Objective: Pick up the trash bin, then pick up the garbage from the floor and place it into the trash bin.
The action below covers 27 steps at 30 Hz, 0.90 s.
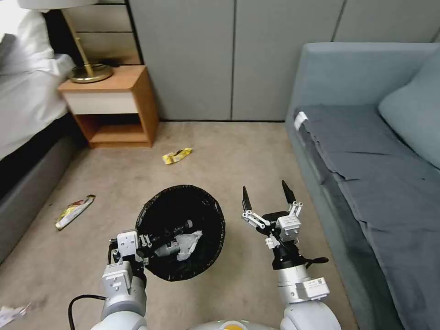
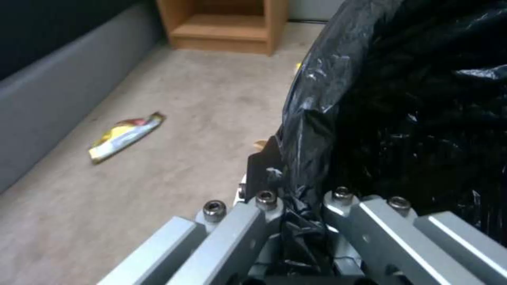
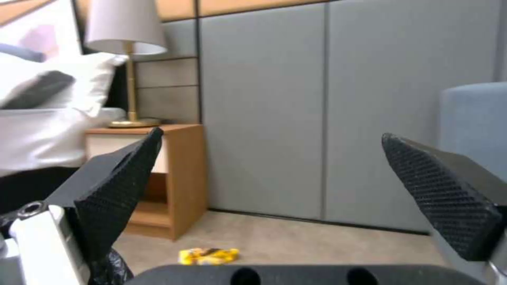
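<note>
At the near rim of the trash bin (image 1: 183, 201): left gripper (image 1: 147, 242), fingers clamped on the black bag's folded edge, bin held tilted, mouth toward the camera. Beside the bin: right gripper (image 1: 267, 196), fingers spread wide, holding nothing, pointing ahead. Inside the bin: crumpled white paper (image 1: 189, 243). On the beige carpet (image 1: 238, 156): yellow wrapper (image 1: 177, 156) near the nightstand (image 1: 112, 107); second wrapper (image 1: 73, 211) beside the bed base. Grey sofa (image 1: 366, 160) on the right.

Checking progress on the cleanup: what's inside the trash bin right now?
Inside the trash bin, held by the left gripper, lie crumpled white paper and a bottle-like item. The black liner hides anything beneath.
</note>
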Tool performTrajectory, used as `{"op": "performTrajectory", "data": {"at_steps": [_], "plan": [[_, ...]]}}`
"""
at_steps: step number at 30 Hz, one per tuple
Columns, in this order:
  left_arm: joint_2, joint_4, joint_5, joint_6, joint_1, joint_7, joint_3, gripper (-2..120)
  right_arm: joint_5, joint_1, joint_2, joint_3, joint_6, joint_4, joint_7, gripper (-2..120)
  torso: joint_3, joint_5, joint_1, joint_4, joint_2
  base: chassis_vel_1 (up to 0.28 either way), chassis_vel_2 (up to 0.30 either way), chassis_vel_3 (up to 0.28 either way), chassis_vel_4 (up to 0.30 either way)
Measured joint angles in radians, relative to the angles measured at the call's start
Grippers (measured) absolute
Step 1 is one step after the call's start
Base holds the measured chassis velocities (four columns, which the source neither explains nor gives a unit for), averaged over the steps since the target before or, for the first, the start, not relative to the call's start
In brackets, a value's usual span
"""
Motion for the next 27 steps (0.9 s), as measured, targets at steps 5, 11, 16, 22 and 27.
{"op": "performTrajectory", "data": {"at_steps": [5, 11, 16, 22, 27], "plan": [[0.000, -0.001, 0.000, 0.000, 0.000, 0.000, -0.001, 1, -0.001, 0.002, 0.003, 0.000, 0.004, -0.002, -0.003, 100, 0.000, 0.0001, 0.000, 0.0001, 0.000, 0.122, 0.112, 0.132, 0.110], [-0.003, -0.004, 0.000, 0.000, 0.000, 0.000, 0.000, 1, 0.001, 0.002, 0.005, -0.001, 0.004, -0.002, 0.006, 100, 0.000, 0.0001, 0.000, 0.0000, 0.000, 0.122, 0.116, 0.125, 0.115], [-0.003, -0.005, 0.001, 0.000, 0.000, 0.001, 0.000, 1, 0.001, 0.002, 0.007, -0.001, 0.004, -0.002, 0.006, 100, 0.000, 0.0000, 0.000, 0.0000, 0.000, 0.120, 0.124, 0.116, 0.121], [-0.006, -0.006, 0.004, 0.000, 0.002, 0.001, 0.001, 1, 0.001, 0.000, 0.009, -0.003, 0.004, -0.002, 0.006, 100, 0.000, 0.0001, 0.000, 0.0000, 0.000, 0.128, 0.114, 0.128, 0.131], [-0.006, -0.006, 0.006, -0.008, 0.003, 0.001, 0.003, 1, -0.001, -0.001, 0.010, -0.005, 0.006, -0.001, 0.005, 100, 0.000, 0.0001, 0.000, 0.0000, 0.000, 0.122, 0.123, 0.121, 0.105]]}}
